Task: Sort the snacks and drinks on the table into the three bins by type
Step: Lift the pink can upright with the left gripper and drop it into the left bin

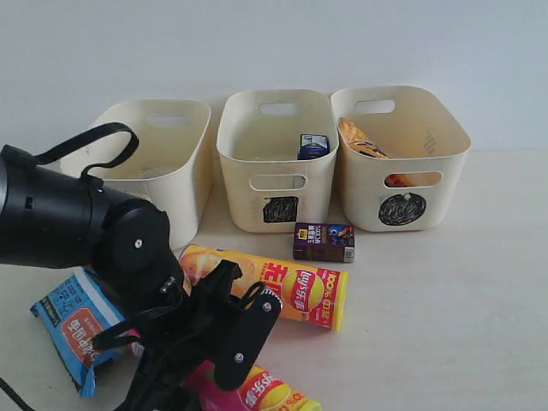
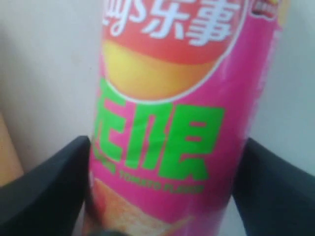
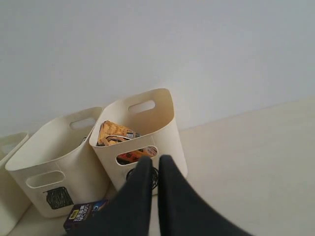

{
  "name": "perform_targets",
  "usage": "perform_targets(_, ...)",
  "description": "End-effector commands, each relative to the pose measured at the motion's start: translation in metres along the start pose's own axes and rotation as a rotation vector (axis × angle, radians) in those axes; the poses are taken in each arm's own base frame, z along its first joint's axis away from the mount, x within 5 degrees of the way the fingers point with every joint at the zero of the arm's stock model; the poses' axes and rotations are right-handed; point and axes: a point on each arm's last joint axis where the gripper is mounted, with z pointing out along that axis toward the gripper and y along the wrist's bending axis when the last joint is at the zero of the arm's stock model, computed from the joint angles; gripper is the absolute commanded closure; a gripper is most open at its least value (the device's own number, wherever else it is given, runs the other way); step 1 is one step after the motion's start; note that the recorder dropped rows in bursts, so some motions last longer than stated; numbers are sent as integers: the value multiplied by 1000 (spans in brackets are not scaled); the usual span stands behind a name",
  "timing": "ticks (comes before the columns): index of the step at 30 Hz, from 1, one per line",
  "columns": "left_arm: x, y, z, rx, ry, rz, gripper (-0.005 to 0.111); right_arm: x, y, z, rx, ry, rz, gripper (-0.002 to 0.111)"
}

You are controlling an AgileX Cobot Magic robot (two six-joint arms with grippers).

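Exterior view: on the pale beige table (image 1: pixel 445 291), the glossy pink cylindrical chip tube (image 1: pixel 267 392) lies flat at the near edge, with the black left gripper (image 1: pixel 224 338) down over it. Left wrist view: its fingers (image 2: pixel 44 187) flank the tube's sides; whether they are clamped on it I cannot tell. Right wrist view: the black right gripper (image 3: pixel 155 162) is clenched and empty.

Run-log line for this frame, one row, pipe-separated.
left claw astride pink tube, grip unclear | right claw shut, empty | binned: orange bag, blue-topped carton | on table: yellow tube, brown carton, blue packet
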Motion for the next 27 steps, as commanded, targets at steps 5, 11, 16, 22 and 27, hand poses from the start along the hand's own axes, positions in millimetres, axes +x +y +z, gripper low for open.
perform_targets(5, -19, -1, -52, -78, -175, -176, 102, 0, 0, 0, -2, -2, -6, 107)
perform_targets(11, -33, -3, -105, -202, -367, -344, 102, 0, 0, 0, -2, -2, -9, 107)
perform_targets(16, -30, 1, -150, -405, -495, -643, 102, 0, 0, 0, -2, -2, -7, 107)
perform_targets(22, -9, 9, -201, -719, -688, -949, 102, 0, 0, 0, -2, -2, -7, 107)
perform_targets(27, 38, 20, -228, -981, -818, -1251, 102, 1, 0, 0, -1, 0, -9, 107)
